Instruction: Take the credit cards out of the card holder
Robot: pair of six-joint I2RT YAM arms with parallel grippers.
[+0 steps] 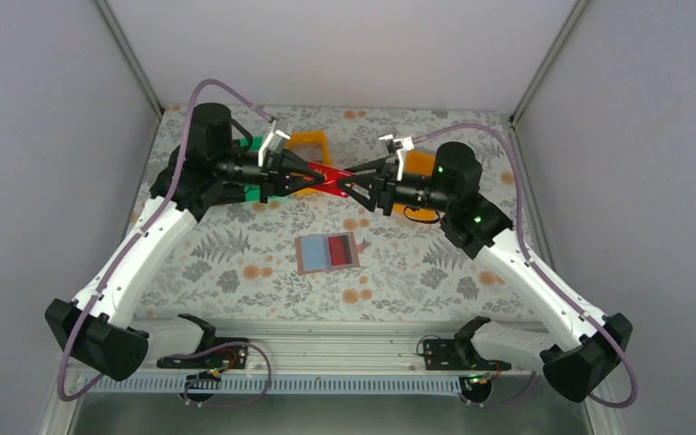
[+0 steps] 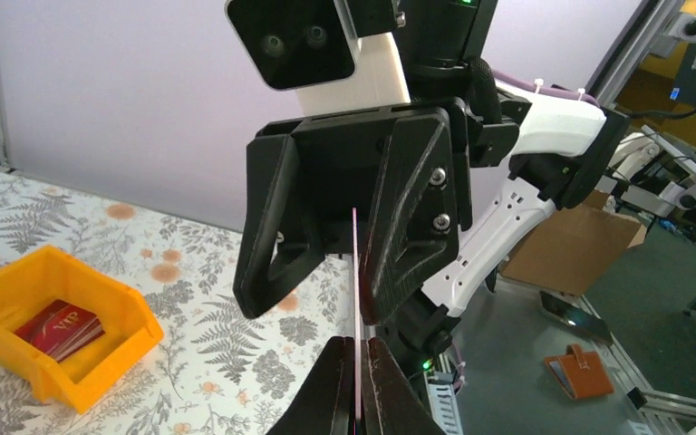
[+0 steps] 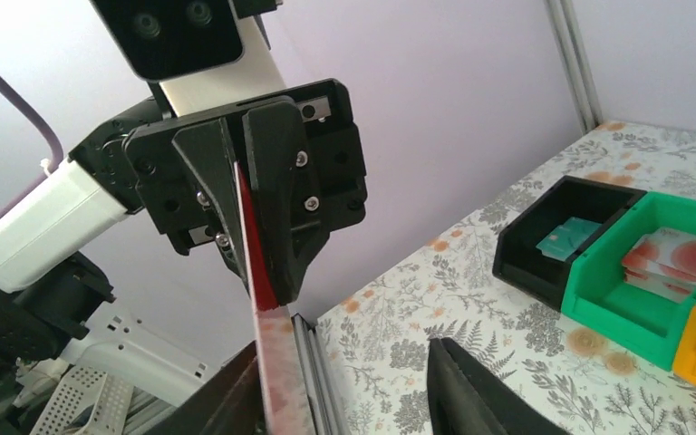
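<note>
A flowered cloth [image 1: 236,263] covers the table, with pale grey panels [image 1: 344,45] walling it in on three sides and a metal rail [image 1: 344,340] along the near edge. The card holder [image 1: 328,253] lies open and flat in the middle of the cloth, one half blue-grey and the other dark red, well apart from both arms.

Above the far part of the table, the left gripper [image 2: 360,399] is pressed tight on the edge of a red card [image 3: 267,362]. The right gripper [image 3: 344,355] faces it with its fingers spread, and the card runs between them beside one finger.

At the back stand four bins:
- an orange bin [image 2: 18,299] holding dark red cards [image 2: 59,328]
- another orange bin
- a black bin [image 3: 526,245] with a teal card [image 3: 566,237]
- a green bin [image 3: 616,308] with pinkish cards [image 3: 675,263]
</note>
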